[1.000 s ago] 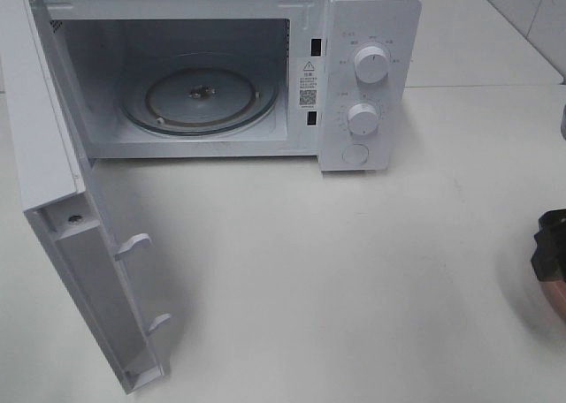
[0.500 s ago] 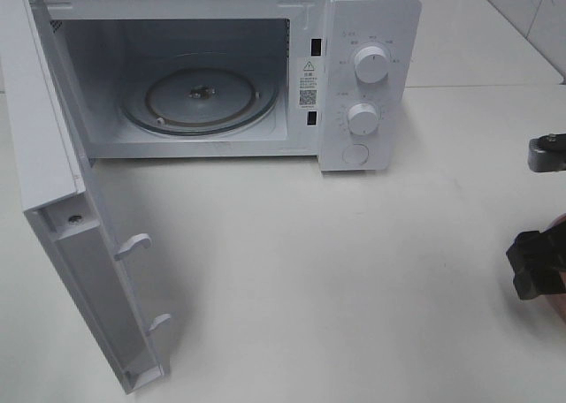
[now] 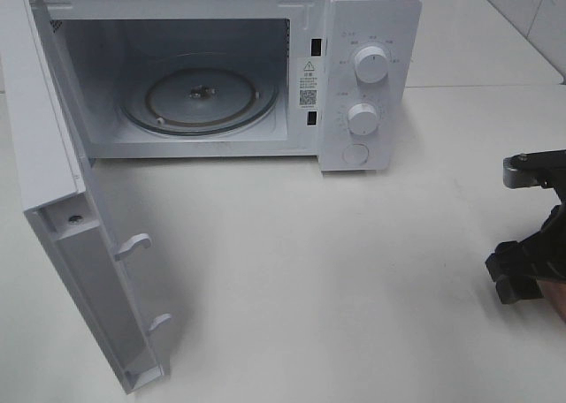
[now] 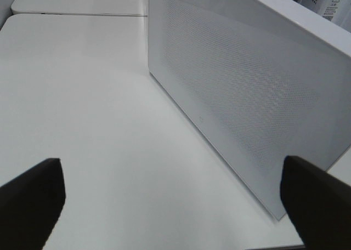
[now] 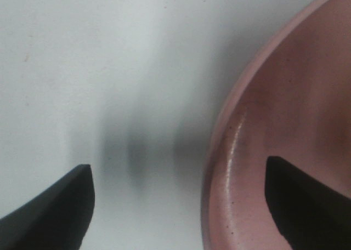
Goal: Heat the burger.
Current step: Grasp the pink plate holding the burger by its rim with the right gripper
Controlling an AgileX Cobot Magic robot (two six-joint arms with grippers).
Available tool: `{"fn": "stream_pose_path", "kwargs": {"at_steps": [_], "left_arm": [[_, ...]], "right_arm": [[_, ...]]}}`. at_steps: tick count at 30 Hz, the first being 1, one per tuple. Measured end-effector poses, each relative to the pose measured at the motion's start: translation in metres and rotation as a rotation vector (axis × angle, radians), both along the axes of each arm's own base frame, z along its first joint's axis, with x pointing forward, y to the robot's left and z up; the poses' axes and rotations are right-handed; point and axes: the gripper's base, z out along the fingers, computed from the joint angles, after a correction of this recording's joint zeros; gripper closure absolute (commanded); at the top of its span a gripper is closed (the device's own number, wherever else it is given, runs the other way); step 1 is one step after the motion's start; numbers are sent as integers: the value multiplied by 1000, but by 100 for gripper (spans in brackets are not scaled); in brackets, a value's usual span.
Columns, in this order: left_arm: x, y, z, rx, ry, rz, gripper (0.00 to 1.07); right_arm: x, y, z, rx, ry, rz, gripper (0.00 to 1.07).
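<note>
The burger does not show in any view, so its position relative to either gripper cannot be told. The right gripper [image 5: 178, 173] sits at the right edge of the exterior high view, low over the table [image 3: 336, 262], with its jaws spread wide and gripping nothing. In the right wrist view one finger [image 5: 52, 206] is over bare table and the other is over the inner surface of the pink plate [image 5: 285, 113], so the plate rim lies between them; whether either finger touches the plate cannot be told. Only part of the plate is visible, and that part is bare. The left gripper [image 4: 170, 173] is also spread wide with nothing between its fingers. It faces the perforated outer face of the microwave door [image 4: 247, 96], with bare table below. The microwave [image 3: 367, 32] stands at the rear of the table, well apart from the right gripper. Its door is swung fully out to the left of the exterior high view, with the latch hooks [image 3: 134, 244] on its free edge pointing toward the middle of the table. The cavity is open to the front and the glass turntable [image 3: 199, 98] is unloaded. Between the cavity opening and the right gripper lies a broad stretch of bare table, bounded on the left by the door's edge and at the rear right by the control panel with the two knobs [image 3: 370, 64].
</note>
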Motion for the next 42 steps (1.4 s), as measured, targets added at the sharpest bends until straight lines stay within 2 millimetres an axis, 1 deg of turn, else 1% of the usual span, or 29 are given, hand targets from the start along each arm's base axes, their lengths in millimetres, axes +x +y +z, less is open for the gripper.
{"fn": "stream_pose_path", "kwargs": {"at_steps": [6,8,9,10,11,12,13,14,15,16,17,18,19,20,21,22,23,24,25,26,27,28,29,30,31,42], "left_arm": [[0,0,0,0,0,0,7],[0,0,0,0,0,0,7],[0,0,0,0,0,0,7],[0,0,0,0,0,0,7],[0,0,0,0,0,0,7],[0,0,0,0,0,0,7],[0,0,0,0,0,0,7],[0,0,0,0,0,0,7],[0,0,0,0,0,0,7],[0,0,0,0,0,0,7],[0,0,0,0,0,0,7],[0,0,0,0,0,0,7],[0,0,0,0,0,0,7],[0,0,0,0,0,0,7],[0,0,0,0,0,0,7],[0,0,0,0,0,0,7],[0,0,0,0,0,0,7],[0,0,0,0,0,0,7],[0,0,0,0,0,0,7],[0,0,0,0,0,0,7],[0,0,0,0,0,0,7],[0,0,0,0,0,0,7],[0,0,0,0,0,0,7],[0,0,0,0,0,0,7],[0,0,0,0,0,0,7],[0,0,0,0,0,0,7]], "right_arm": [[1,-4,-9,-2,26,-12,28],[2,-5,-10,-4,28,-12,32],[2,-5,-10,-4,28,-12,32],[2,-5,-10,-3,27,-12,37],[2,-5,-10,-3,27,-12,37],[2,-5,-10,-3,28,-13,42],[2,-5,-10,-3,28,-13,45],[2,-5,-10,-3,28,-13,45],[2,-5,-10,-3,28,-14,51],[2,-5,-10,-3,28,-14,51],[2,-5,-10,-3,28,-14,55],[2,-5,-10,-3,28,-14,62],[2,-5,-10,-3,28,-14,62],[2,-5,-10,-1,28,-16,69],[2,-5,-10,0,28,-17,75],[2,-5,-10,0,28,-17,75],[2,-4,-10,0,29,-18,83],[2,-4,-10,1,29,-19,87],[2,-4,-10,1,29,-19,87],[1,-5,-10,0,29,-18,95],[1,-5,-10,-1,29,-17,99],[1,-5,-10,-1,29,-17,99],[2,-5,-10,-7,29,-9,105],[2,-5,-10,-7,29,-9,105],[2,-5,-10,-10,29,-5,107],[2,-6,-10,-18,28,8,107]]}}
